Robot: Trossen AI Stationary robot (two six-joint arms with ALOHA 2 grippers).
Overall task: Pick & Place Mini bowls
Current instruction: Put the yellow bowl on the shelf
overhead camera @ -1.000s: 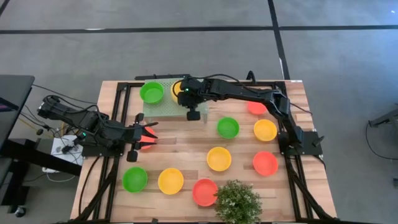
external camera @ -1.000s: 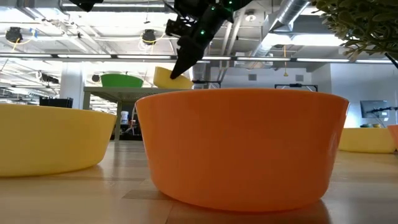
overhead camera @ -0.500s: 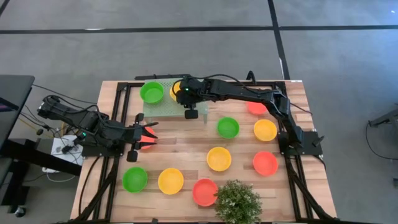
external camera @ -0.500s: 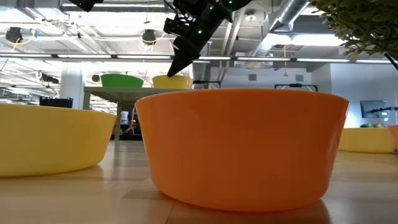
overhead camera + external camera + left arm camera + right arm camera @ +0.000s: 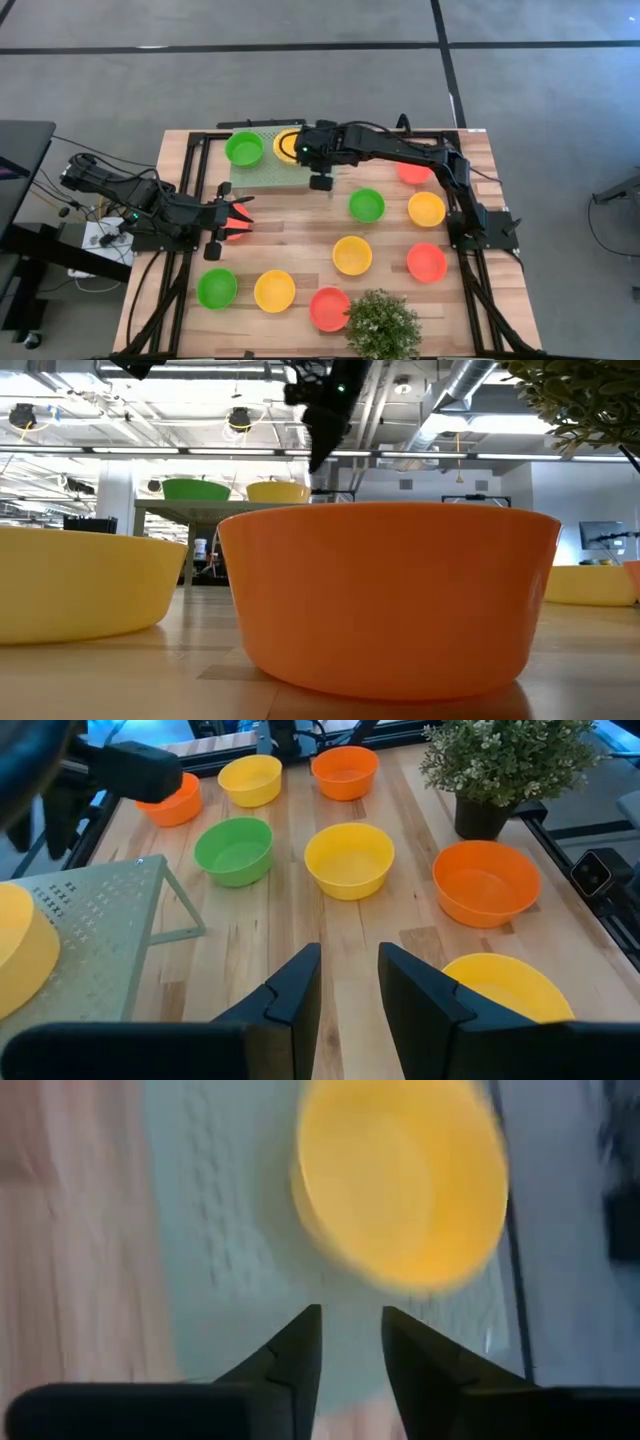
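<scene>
my right gripper [image 5: 321,181] hangs at the right end of the stand [image 5: 262,172], its fingers [image 5: 300,1350] parted with nothing between them. the yellow bowl [image 5: 400,1185] sits on the stand just ahead of them, beside the green bowl [image 5: 243,149] that is on the stand too. i judge the placing of that yellow bowl is done, and the step in hand is pulling clear of the stand.

my left gripper [image 5: 347,982] waits raised at the left side of the table [image 5: 300,235], fingers slightly apart. in the high view something red-orange [image 5: 236,224] shows at its tip, but the wrist view shows no bowl between the fingers, so i think it grips nothing, though i am not sure.

nine bowls lie loose on the boards: a green one [image 5: 366,205] nearest the right arm, yellows [image 5: 351,255], red-oranges [image 5: 427,263], another green [image 5: 217,288], and one red-orange [image 5: 413,172] partly hidden under the right arm. the plant [image 5: 382,325] stands at the near edge.

next i should lift the right gripper clear of the stand, swing over the nearest green bowl, come down with one finger inside the rim and one outside, and close on the wall. the stand has room left beside the two bowls.
</scene>
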